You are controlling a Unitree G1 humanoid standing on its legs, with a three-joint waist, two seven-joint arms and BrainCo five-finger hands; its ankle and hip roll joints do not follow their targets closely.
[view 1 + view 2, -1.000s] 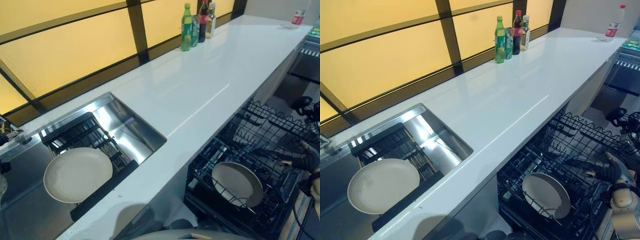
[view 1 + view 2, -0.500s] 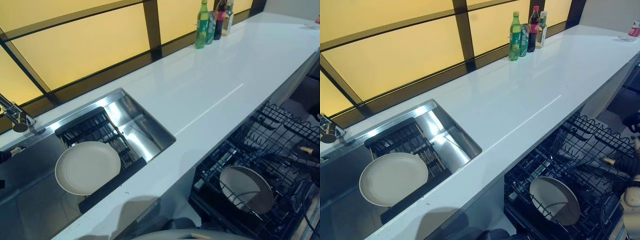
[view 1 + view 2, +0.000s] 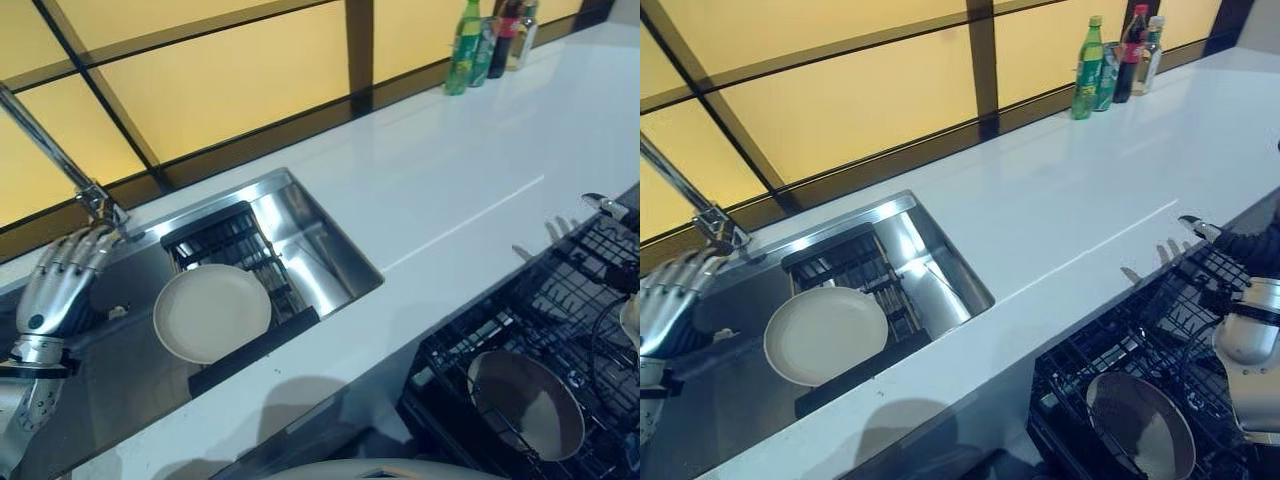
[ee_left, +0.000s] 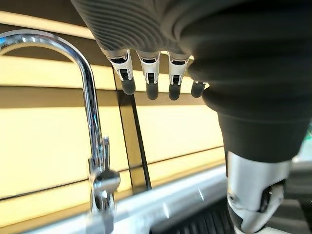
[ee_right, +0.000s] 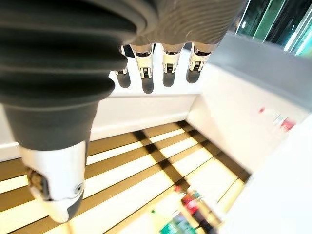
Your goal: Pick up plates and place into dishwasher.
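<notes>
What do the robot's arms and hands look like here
Both arms are silver-grey metal. The left hand and right hand have silver segmented fingers with dark tips, a separate silver thumb, and a dark ribbed cover over the palm and thumb base.

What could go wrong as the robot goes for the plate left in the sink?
The left hand is raised beside the faucet, so it may knock it on the way to the plate. That plate leans on a black rack and could slide when touched. One plate already fills a dishwasher slot.
</notes>
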